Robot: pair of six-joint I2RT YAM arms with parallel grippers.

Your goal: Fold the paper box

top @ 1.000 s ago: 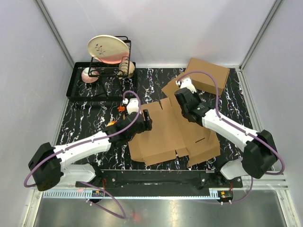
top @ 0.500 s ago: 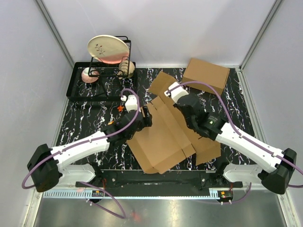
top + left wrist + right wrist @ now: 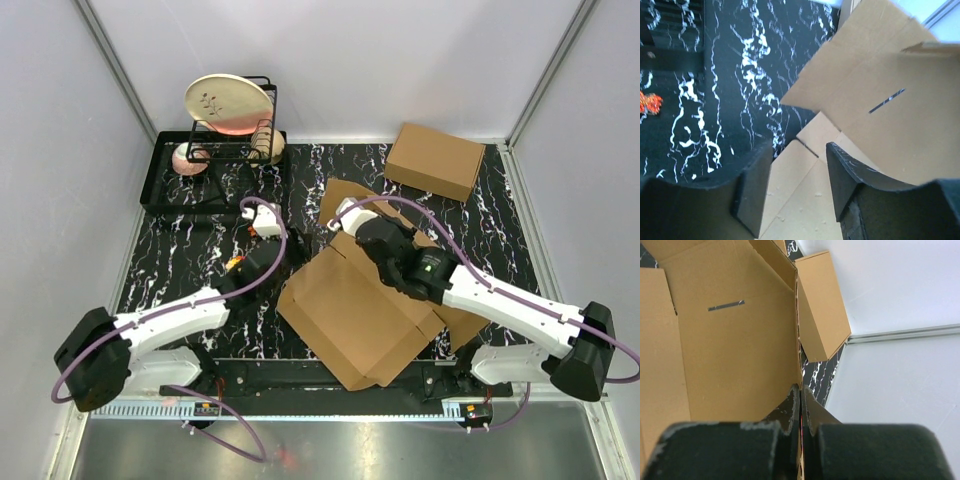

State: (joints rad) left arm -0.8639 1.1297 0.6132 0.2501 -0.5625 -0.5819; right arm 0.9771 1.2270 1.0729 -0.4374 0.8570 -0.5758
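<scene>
**Operator:** Report left arm state.

**Technician:** Left arm [image 3: 170, 320] extends from its near-left base, forward and to the right, with the forearm held low. Left tool [image 3: 797, 150]: fingers apart, nothing clamped between them.

**Operator:** Report right arm state.

**Technician:** Right arm [image 3: 500, 300] extends from its near-right base, forward and to the left. Right tool [image 3: 800, 395]: fingers pressed together, clamped on a thin panel of the paper box [image 3: 350, 310]. The two tools are near each other and not touching.

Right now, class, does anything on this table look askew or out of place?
The paper box lies skewed across the table, one panel raised, its near corner jutting past the front edge. A small orange scrap lies loose on the marble.
</scene>
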